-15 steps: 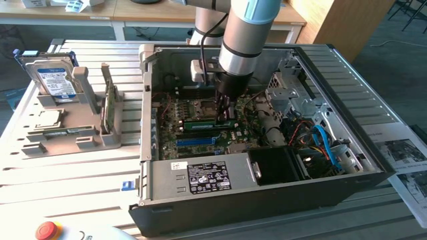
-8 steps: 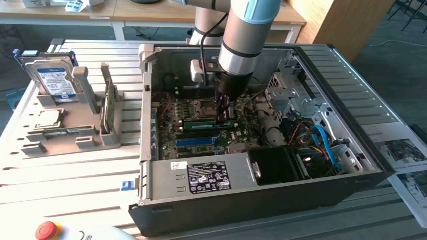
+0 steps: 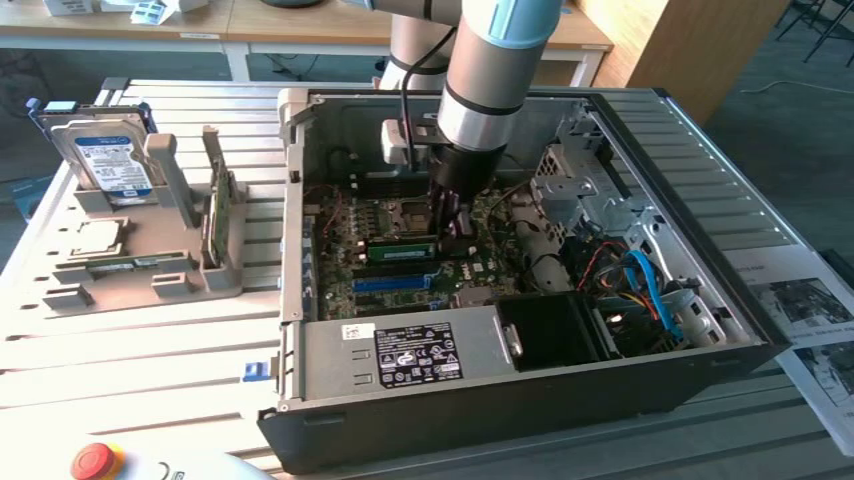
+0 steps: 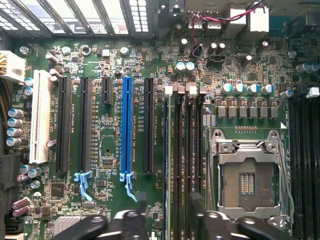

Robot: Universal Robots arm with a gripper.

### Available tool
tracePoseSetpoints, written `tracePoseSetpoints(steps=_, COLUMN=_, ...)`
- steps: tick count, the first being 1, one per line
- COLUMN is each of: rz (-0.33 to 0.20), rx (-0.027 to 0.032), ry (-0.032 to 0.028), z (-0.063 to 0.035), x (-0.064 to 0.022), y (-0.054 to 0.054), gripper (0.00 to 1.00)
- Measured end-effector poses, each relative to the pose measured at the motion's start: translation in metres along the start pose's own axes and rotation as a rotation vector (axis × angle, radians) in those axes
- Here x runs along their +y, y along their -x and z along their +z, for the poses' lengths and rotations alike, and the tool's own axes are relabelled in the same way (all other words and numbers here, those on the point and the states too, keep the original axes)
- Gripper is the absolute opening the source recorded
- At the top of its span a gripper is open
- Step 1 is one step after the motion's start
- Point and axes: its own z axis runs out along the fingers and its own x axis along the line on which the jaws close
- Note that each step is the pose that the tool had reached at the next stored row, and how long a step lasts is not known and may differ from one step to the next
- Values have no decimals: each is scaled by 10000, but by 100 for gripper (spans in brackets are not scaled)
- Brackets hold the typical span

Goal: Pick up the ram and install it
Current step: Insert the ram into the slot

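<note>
A green ram stick (image 3: 403, 241) stands on edge across the motherboard (image 3: 380, 285) inside the open computer case, just above the long blue slot (image 3: 395, 282). My gripper (image 3: 454, 228) reaches down into the case at that stick's end on the exterior view's right. In the wrist view my gripper (image 4: 168, 207) is open. Its dark fingertips (image 4: 141, 202) stand apart on either side of the black ram slots (image 4: 179, 150), with the blue slot (image 4: 127, 125) off to one side. I cannot tell from here whether the stick is fully seated.
On the exterior view's left, a grey holder (image 3: 180, 235) carries a blue-labelled hard drive (image 3: 110, 160), an upright expansion card (image 3: 214, 215) and a flat ram stick. The case walls, the power supply (image 3: 414, 350), cables (image 3: 641, 285) and the CPU socket (image 4: 247, 180) crowd the gripper.
</note>
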Motion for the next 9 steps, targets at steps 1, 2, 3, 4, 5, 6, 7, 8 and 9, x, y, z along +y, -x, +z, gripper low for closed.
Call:
tracePoseSetpoints(steps=1, rz=0, rx=0, ry=0, z=0, x=0, y=0, gripper=49)
tracePoseSetpoints(steps=2, rz=0, rx=0, ry=0, z=0, x=0, y=0, gripper=49)
tracePoseSetpoints(steps=3, rz=0, rx=0, ry=0, z=0, x=0, y=0, gripper=49)
tracePoseSetpoints(steps=4, rz=0, rx=0, ry=0, z=0, x=0, y=0, gripper=49)
tracePoseSetpoints(steps=5, rz=0, rx=0, ry=0, z=0, x=0, y=0, gripper=49)
tracePoseSetpoints(steps=6, rz=0, rx=-2, ry=-1, z=-1, x=0, y=0, gripper=49)
tracePoseSetpoints(steps=7, rz=-2, rx=0, ry=0, z=-36, x=2, y=0, gripper=49)
tracePoseSetpoints(steps=8, rz=-3, rx=1, ry=0, z=-75, x=5, y=0, gripper=49)
tracePoseSetpoints(steps=9, rz=-2, rx=2, ry=0, z=-233, x=16, y=1, gripper=49)
